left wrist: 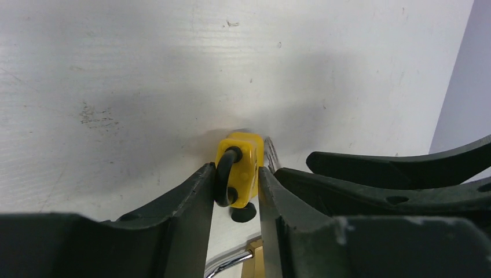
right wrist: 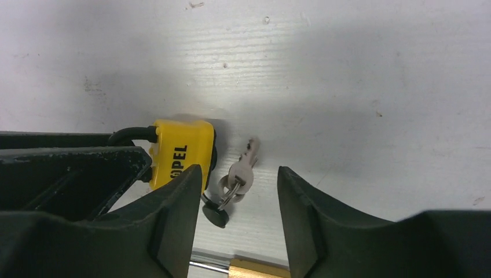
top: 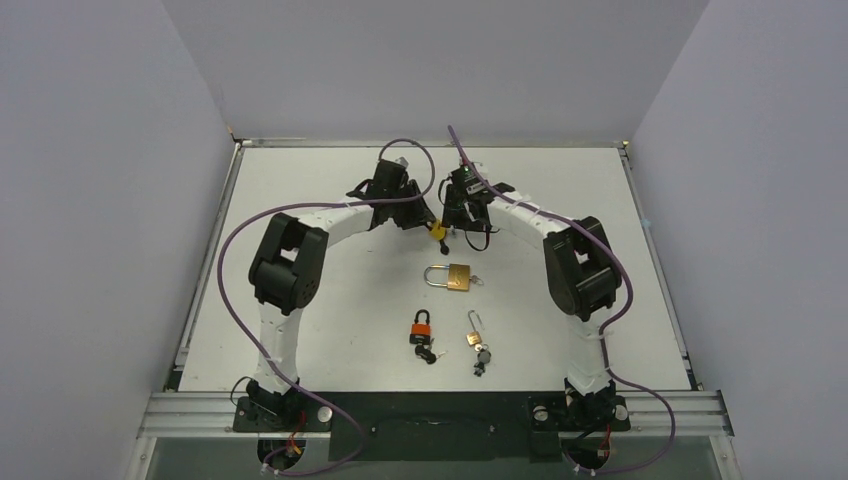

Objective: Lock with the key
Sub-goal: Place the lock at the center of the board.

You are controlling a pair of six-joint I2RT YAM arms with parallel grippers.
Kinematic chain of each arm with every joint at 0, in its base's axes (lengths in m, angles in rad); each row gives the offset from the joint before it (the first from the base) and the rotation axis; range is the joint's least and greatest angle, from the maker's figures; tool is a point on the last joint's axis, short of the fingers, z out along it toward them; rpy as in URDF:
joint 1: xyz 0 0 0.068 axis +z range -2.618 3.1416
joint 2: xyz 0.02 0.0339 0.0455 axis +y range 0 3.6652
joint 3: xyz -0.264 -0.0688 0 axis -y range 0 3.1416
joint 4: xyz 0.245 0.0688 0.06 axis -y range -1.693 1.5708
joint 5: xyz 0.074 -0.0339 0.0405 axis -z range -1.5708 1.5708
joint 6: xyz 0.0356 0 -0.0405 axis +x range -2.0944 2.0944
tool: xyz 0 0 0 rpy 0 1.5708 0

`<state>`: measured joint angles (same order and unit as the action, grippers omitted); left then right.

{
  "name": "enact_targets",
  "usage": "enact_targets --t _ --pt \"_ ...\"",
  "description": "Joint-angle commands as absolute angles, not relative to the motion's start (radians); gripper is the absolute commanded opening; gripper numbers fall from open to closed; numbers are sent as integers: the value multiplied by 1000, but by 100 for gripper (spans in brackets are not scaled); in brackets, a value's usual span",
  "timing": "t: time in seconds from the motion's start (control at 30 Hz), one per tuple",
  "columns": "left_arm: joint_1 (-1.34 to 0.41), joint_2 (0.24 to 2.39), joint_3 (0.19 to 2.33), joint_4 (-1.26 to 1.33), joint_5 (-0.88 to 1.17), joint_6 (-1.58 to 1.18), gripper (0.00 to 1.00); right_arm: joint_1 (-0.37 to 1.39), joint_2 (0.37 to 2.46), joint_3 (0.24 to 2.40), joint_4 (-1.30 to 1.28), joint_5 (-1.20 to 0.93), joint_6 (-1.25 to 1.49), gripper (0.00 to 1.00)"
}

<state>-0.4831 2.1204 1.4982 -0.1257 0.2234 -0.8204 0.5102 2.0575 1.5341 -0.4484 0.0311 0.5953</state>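
A yellow padlock with a black shackle sits at the table's middle back. My left gripper is slightly open around it, with the jaws on either side of its body and shackle in the left wrist view. A black-headed key on a ring with a silver key hangs at the padlock's bottom end. I cannot tell whether the key is in the keyhole. My right gripper is open, with the keys between its jaws but untouched. It is just right of the padlock in the top view.
A brass padlock lies just in front of the grippers. An orange padlock and a small brass padlock with keys lie nearer the arm bases. The table's back edge is behind the grippers.
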Motion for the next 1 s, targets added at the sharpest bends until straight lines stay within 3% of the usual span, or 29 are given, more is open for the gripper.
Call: enact_targets --t 0.0,0.17,0.47,0.67,0.97 --pt "-475 2089 1579 -159 187 -767 34 508 2016 1588 -475 70 565 51" --pt "-463 2022 1616 -279 66 -708 40 507 1923 1529 -490 104 570 61" --pt "-439 1875 1649 -437 -119 -628 43 594 1668 1186 -429 215 630 61" --pt "-440 1682 1471 -351 -38 -703 43 679 1655 1102 -396 255 684 55" --pt "-461 1482 1209 -319 47 -720 43 694 1771 1152 -385 271 631 59"
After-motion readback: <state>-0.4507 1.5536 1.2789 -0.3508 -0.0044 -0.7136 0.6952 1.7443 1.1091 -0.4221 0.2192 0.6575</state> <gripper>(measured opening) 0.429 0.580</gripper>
